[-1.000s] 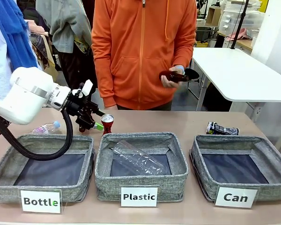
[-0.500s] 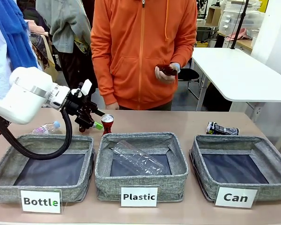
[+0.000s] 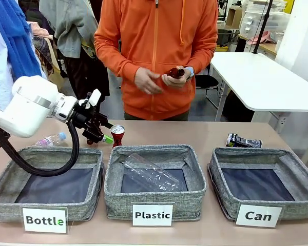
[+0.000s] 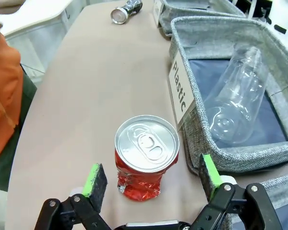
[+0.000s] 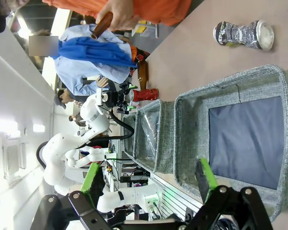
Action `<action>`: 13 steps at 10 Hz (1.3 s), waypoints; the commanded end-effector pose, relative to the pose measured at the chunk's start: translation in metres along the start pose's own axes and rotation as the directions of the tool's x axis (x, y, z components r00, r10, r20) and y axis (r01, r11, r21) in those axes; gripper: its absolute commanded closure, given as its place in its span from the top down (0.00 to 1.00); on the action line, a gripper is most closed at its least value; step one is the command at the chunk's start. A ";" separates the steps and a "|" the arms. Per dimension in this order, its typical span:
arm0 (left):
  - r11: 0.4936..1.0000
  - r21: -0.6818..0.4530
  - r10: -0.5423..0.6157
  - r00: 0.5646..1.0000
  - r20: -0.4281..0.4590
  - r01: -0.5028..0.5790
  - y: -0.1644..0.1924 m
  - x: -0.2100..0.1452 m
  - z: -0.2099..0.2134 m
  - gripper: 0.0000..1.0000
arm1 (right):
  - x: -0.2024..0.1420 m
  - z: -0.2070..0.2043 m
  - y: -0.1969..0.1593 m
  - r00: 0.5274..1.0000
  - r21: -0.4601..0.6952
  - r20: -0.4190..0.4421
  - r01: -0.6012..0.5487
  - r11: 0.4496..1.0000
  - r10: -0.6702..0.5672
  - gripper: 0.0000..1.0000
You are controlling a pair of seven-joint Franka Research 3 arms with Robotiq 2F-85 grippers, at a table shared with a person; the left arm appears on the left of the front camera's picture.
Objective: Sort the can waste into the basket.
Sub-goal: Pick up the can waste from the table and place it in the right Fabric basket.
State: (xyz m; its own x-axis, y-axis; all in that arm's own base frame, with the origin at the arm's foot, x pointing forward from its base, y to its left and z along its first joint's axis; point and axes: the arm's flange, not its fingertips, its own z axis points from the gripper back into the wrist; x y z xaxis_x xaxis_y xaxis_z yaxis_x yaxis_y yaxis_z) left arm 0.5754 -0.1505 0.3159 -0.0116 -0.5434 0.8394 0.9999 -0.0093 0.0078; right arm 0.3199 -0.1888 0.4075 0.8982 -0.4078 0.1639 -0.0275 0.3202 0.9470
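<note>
A dented red can (image 3: 117, 135) with a silver top stands upright on the table behind the middle bin. My left gripper (image 3: 99, 134) is open at its left side. In the left wrist view the red can (image 4: 145, 163) stands between the green pads of the open gripper (image 4: 151, 179), with gaps on both sides. The crushed dark can (image 3: 243, 141) lies on its side behind the "Can" basket (image 3: 297, 201), which holds nothing. My right gripper (image 5: 149, 178) is open, hovering beside that basket (image 5: 192, 139), with the crushed can (image 5: 244, 33) beyond it.
The "Plastic" bin (image 3: 113, 190) holds a clear plastic bottle (image 3: 151, 174). The "Bottle" bin (image 3: 5, 187) sits at the left, with a small plastic bottle (image 3: 50, 139) behind it. A person in orange stands at the far side holding a brown bottle (image 3: 175, 73) in one hand.
The person kept the brown bottle at belly height and brought the other hand up to it. My left gripper stayed almost still beside the red can.
</note>
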 end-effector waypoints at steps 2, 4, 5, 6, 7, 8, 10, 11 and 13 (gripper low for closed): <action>1.000 -0.020 -0.006 0.999 0.040 0.006 0.005 0.003 -0.008 1.00 | 0.002 -0.001 0.001 1.000 0.022 0.015 -0.020 1.000 0.020 1.00; 0.999 -0.033 -0.008 0.999 0.038 0.009 0.006 0.004 -0.016 1.00 | 0.002 -0.001 0.001 1.000 0.022 0.015 -0.020 1.000 0.020 1.00; 0.999 -0.035 -0.010 0.999 0.041 0.011 0.005 0.004 -0.016 1.00 | 0.002 -0.001 0.001 1.000 0.022 0.015 -0.020 1.000 0.020 1.00; 0.999 -0.037 -0.011 0.999 0.045 0.013 0.006 0.004 -0.016 1.00 | 0.002 -0.001 0.001 1.000 0.022 0.015 -0.020 1.000 0.020 1.00; 0.999 -0.046 -0.010 0.999 0.046 0.012 0.006 0.003 -0.019 1.00 | 0.002 -0.001 0.001 1.000 0.022 0.015 -0.020 1.000 0.020 1.00; 0.999 -0.047 -0.014 0.999 0.039 0.015 0.006 0.001 -0.021 1.00 | 0.002 -0.001 0.001 1.000 0.022 0.015 -0.020 1.000 0.020 1.00; 0.999 -0.042 -0.014 0.998 0.063 0.017 0.002 -0.001 0.009 1.00 | 0.002 -0.001 0.001 1.000 0.022 0.015 -0.020 1.000 0.020 1.00; 0.999 -0.033 -0.018 0.998 0.062 0.020 -0.009 -0.002 0.043 1.00 | 0.002 -0.001 0.001 1.000 0.022 0.015 -0.020 1.000 0.020 1.00; 1.000 0.022 -0.014 0.999 0.031 0.013 -0.055 -0.005 0.137 1.00 | 0.002 -0.001 0.001 1.000 0.022 0.015 -0.020 1.000 0.020 1.00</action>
State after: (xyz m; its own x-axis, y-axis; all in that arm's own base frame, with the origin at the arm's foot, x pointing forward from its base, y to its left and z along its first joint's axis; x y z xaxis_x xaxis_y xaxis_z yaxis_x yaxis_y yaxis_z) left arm 0.5592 -0.0701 0.3601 -0.0059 -0.5039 0.8638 0.9999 0.0073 0.0110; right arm 0.3201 -0.1886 0.4074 0.8985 -0.4073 0.1636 -0.0272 0.3202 0.9469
